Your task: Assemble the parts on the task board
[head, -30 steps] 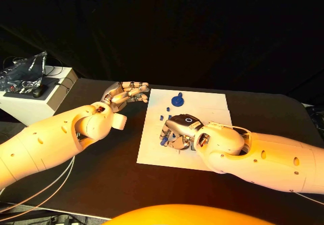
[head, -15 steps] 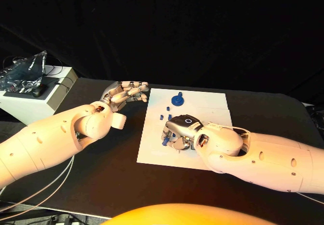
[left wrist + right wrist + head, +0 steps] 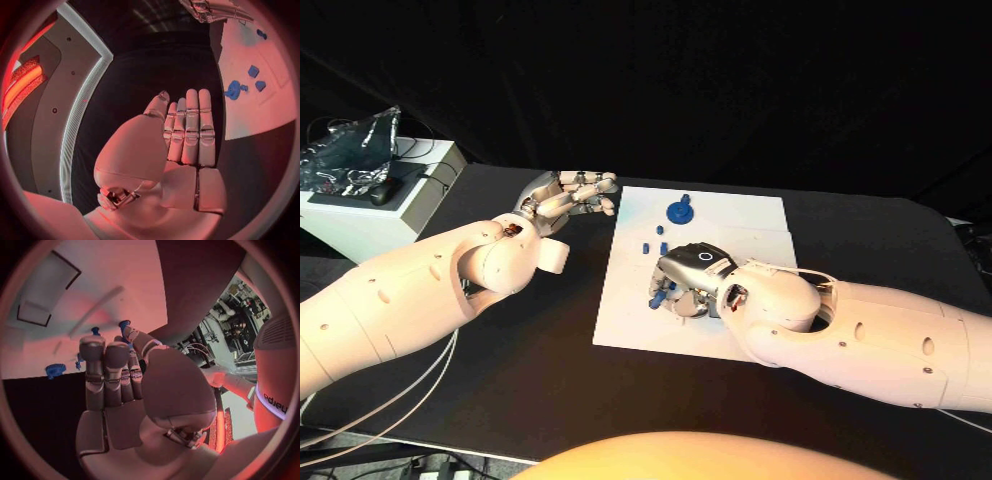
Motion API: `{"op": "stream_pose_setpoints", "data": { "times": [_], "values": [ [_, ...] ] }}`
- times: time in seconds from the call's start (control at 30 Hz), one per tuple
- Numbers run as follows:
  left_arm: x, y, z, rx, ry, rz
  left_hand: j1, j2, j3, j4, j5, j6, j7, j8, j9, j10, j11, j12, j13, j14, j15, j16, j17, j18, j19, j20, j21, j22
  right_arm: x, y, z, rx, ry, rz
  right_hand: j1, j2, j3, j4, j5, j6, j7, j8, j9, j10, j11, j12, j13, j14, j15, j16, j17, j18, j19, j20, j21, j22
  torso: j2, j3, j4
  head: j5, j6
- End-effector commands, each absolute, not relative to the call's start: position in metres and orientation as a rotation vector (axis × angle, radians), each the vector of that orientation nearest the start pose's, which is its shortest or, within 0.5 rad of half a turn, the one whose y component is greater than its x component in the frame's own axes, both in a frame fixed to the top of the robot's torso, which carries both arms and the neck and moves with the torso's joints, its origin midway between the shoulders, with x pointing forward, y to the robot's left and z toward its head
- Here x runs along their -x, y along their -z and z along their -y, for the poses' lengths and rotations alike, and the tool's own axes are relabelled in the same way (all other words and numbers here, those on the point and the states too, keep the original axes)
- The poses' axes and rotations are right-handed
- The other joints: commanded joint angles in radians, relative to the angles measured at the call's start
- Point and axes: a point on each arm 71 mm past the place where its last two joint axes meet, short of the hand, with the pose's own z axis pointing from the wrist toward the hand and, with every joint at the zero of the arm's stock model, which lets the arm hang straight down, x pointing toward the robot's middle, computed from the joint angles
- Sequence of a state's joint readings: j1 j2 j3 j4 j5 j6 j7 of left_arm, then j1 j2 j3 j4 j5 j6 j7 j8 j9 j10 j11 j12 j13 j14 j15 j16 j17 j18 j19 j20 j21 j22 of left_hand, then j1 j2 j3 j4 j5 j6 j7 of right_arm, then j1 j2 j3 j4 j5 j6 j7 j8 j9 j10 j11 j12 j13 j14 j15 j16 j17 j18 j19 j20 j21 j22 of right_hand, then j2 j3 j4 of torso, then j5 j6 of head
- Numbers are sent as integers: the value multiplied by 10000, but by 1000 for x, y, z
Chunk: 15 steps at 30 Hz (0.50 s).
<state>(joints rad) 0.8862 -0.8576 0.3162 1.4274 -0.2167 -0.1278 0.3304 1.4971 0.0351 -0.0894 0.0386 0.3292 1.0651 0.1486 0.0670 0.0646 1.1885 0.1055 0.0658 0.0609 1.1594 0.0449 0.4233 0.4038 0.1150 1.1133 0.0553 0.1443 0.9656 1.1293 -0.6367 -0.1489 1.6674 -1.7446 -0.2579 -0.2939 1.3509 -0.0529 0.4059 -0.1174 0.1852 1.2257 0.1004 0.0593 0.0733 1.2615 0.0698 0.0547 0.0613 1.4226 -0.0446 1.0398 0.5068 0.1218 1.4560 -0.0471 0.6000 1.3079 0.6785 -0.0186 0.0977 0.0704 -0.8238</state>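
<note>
right hand (image 3: 687, 285) fingers above the white task board (image 3: 747, 215) mid-worktop, seemingly pinching a small blue part (image 3: 656, 297), blue gear (image 3: 679, 212) near far edge, left hand (image 3: 568, 196) empty, fingers loosely apart beside board.

Free room: bare far-right part of task board (image 3: 747, 215) | Obstacles: right hand (image 3: 687, 285) over board's middle; blue gear (image 3: 679, 212) and small blue parts (image 3: 656, 240) on board; left hand (image 3: 567, 200) beside far-left corner.

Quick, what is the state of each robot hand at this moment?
Left robot hand: open, holds nothing, beside the task board.
Right robot hand: over small blue parts; cannot tell if it holds one.
</note>
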Motion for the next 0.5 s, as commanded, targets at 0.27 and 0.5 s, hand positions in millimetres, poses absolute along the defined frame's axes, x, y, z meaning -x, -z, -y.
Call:
{"op": "stream_pose_setpoints", "data": {
  "times": [0.27,0.5],
  "values": [
    [-488,211,-249,11101,16242,-14075,2,45,-49,17,-33,10,-9,-35,8,-61,-24,-14,14,-34,29,-22,-15,-12,109,18,-102,42,-406,236,67,5510,-6768,-17153,-30,127,37,-63,29,116,42,60,15,475,-297,41,-6,20,-57,-26,28,203,622,-153,11,674,1,-2,2,-2,-28],
    [-488,211,-248,11096,16263,-14084,2,45,-49,17,-33,10,-9,-35,8,-61,-24,-14,14,-34,29,-22,-15,-12,109,18,-102,42,-406,242,62,5559,-6814,-17214,-48,105,26,-63,56,95,51,56,10,441,-286,40,-7,9,-50,-44,28,210,610,-148,-67,659,-2,-4,22,-3,-76]
  ]
}}
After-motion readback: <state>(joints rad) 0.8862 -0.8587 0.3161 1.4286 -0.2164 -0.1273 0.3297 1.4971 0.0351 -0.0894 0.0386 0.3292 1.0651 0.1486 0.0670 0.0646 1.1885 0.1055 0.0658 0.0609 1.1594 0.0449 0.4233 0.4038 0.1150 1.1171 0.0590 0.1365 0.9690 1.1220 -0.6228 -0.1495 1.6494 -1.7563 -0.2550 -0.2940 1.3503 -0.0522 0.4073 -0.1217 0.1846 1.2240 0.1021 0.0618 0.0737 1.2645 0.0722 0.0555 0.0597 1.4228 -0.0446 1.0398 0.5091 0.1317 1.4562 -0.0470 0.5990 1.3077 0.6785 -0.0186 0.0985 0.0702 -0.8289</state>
